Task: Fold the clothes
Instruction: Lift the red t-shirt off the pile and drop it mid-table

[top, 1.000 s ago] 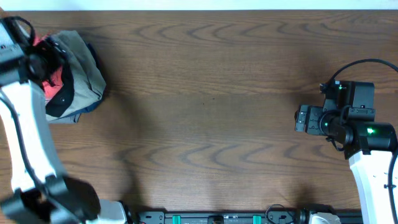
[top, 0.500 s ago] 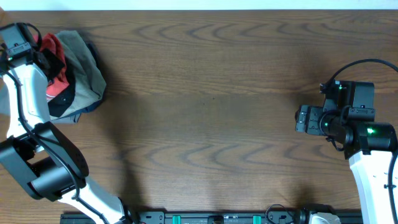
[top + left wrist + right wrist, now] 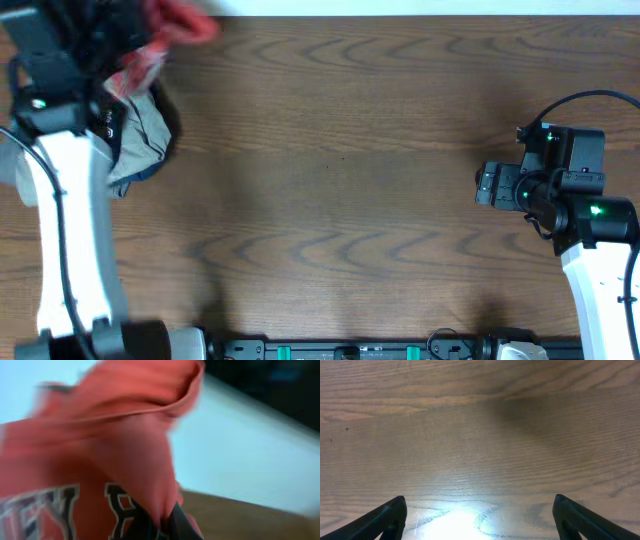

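Left pincer (image 3: pixel 140 40): clamped on the coral-red T-shirt (image 3: pixel 100 450), held up over the counter's (image 3: pixel 350 180) far-left corner.
Right pincer (image 3: pixel 480 517): wide apart, empty.
Risk: the bunched T-shirt may snag and drag the khaki-grey garment (image 3: pixel 140 140).

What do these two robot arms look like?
The left arm and right arm are smooth white tubes linked by chunky black joints. The right one carries small green lights and a thin black cable looping above it. Its fingers are black and tapered.
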